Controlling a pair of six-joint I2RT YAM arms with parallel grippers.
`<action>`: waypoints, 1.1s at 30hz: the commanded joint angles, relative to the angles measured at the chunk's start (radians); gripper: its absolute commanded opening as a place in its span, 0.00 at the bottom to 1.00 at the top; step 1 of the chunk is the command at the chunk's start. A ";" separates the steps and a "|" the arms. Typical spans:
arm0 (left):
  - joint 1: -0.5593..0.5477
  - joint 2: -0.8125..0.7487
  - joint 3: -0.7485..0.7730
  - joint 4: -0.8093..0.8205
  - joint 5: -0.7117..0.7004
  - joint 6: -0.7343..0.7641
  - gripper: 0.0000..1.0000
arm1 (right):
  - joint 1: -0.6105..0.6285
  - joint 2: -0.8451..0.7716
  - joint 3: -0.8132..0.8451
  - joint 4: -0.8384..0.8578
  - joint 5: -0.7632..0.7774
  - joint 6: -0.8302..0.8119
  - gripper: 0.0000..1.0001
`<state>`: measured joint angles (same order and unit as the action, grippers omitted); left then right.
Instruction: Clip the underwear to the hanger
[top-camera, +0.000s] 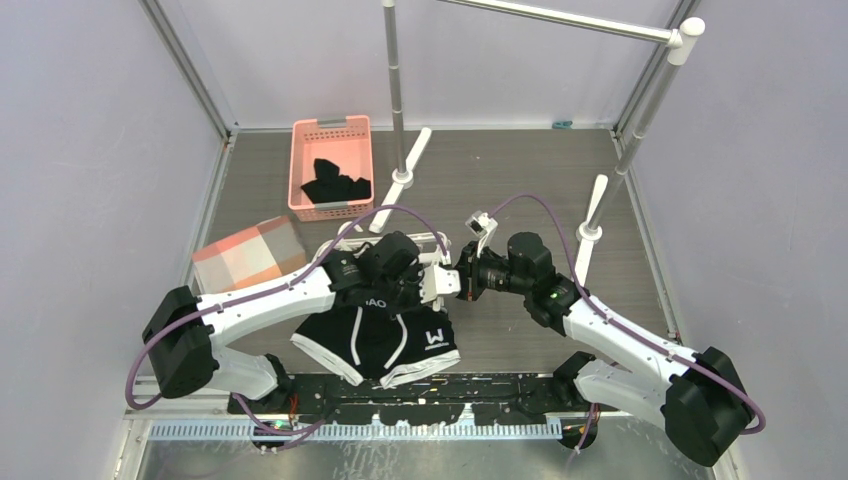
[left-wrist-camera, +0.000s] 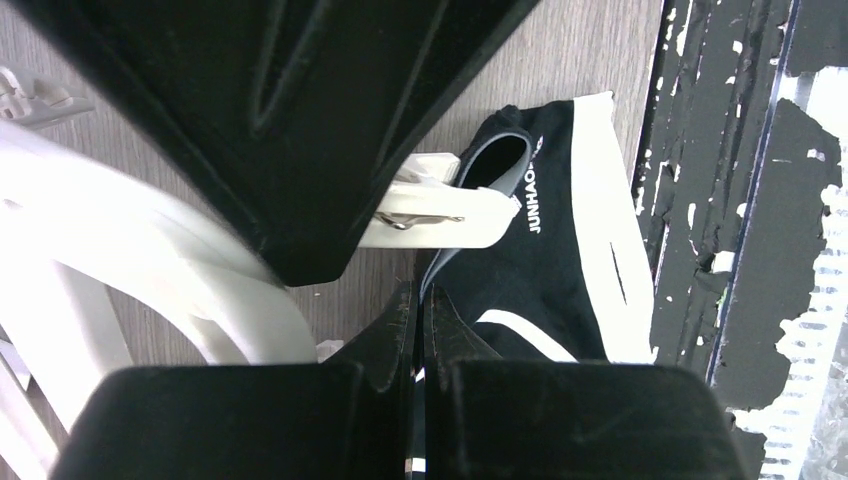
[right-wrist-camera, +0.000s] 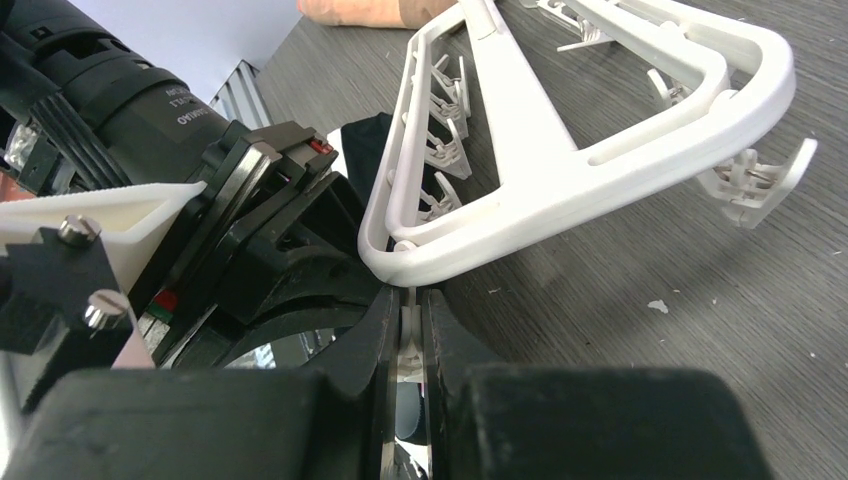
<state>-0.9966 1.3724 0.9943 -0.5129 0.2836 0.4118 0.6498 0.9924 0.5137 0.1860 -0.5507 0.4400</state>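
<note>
**Ana:** Left gripper, how does it stand?
**Ben:** Fully closed, with black cloth from the underwear squeezed between its fingers.
**Ana:** And the right gripper?
**Ben:** Almost closed, pinching a white clip under a corner of the hanger.
**Ana:** Where's the underwear?
**Ben:** Between both arms near the table's front edge, its lettered waistband just beside the hanger's clips.

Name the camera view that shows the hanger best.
Right wrist: the hanger fills the picture, sharp, with its rows of clips visible. Top external shows only white slivers, the rest hidden; left wrist shows a blurred stretch of frame and one clip.
</note>
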 joint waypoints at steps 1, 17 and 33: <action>0.004 -0.018 0.057 0.090 0.039 -0.024 0.00 | 0.019 -0.015 0.006 0.063 0.006 -0.007 0.01; 0.010 0.025 0.100 0.040 0.053 -0.018 0.00 | 0.071 0.056 0.026 0.136 0.065 -0.029 0.01; 0.038 -0.006 0.075 0.024 0.064 -0.026 0.00 | 0.090 0.037 -0.014 0.161 0.115 -0.131 0.01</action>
<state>-0.9661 1.4033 1.0340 -0.5545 0.2924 0.4042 0.7258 1.0531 0.5083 0.2527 -0.4431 0.3489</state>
